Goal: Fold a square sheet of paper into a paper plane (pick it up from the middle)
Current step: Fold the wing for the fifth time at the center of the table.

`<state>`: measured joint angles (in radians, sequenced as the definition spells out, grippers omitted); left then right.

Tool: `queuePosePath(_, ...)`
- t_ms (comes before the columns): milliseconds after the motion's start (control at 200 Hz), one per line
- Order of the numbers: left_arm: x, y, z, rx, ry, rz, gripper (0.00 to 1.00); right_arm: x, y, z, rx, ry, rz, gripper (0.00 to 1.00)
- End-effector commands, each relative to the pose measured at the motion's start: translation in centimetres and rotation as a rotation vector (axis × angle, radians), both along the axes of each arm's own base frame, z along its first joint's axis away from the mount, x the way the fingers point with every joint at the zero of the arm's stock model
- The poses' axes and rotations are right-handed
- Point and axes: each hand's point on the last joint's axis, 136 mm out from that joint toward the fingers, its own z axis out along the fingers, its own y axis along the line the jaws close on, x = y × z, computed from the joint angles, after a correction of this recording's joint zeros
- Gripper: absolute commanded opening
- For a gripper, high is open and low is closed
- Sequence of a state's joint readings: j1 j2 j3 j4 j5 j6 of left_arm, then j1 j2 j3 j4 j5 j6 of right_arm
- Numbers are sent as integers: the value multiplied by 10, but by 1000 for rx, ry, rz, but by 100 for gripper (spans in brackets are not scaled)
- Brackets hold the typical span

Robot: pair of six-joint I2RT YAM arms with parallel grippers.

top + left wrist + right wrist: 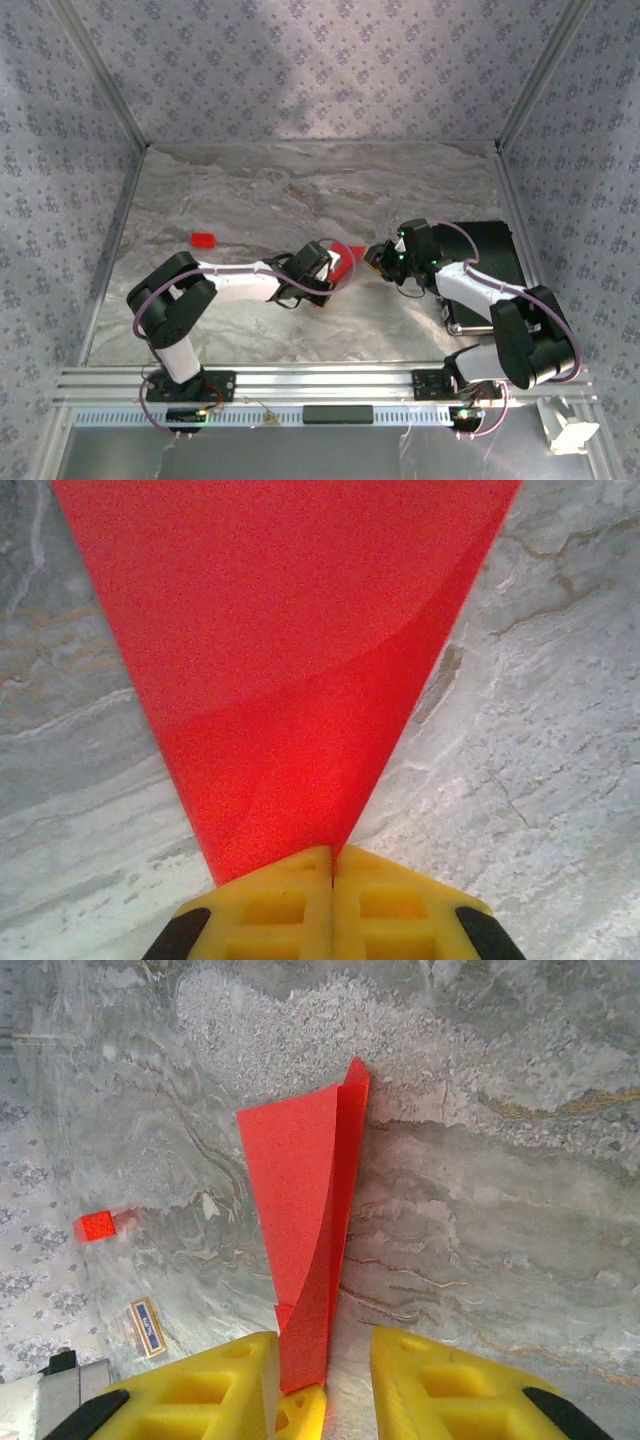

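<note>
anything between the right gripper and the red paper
Nothing visible. The narrow end of the paper lies beyond the open right gripper, and the left gripper is shut on it.

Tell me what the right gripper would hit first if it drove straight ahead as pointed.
The folded red paper: it lies beyond the right gripper's open fingers, pinched by the left gripper. Beyond it comes the table, though depth is unclear.

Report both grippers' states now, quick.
Left gripper: closed on the folded red paper.
Right gripper: open, jaws short of the paper's end.
</note>
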<state>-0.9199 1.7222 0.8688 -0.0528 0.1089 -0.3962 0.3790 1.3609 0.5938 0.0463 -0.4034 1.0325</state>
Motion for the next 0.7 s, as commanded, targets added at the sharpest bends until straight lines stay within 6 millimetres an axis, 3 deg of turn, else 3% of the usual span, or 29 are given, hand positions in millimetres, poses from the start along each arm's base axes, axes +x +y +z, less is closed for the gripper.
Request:
queuePosePath(0, -8, -7, 1, -87, 92, -9, 0, -3, -6, -2, -22, 2, -6, 31)
queuePosePath(210, -8, -11, 0, -211, 222, 0, 0, 0, 0, 1, 5, -33, 7, 26)
queuePosePath(405, -9, -15, -5, -312, 330, 13, 0, 8, 12, 13, 7, -169, 35, 21)
queuePosePath(580, -4, -12, -11, -377, 398, 58, 0, 5, 25, 20, -18, -296, 125, 20)
queuePosePath(700, -2, -7, -15, -410, 431, 94, 0, 0, 33, 16, 5, -289, 182, 19)
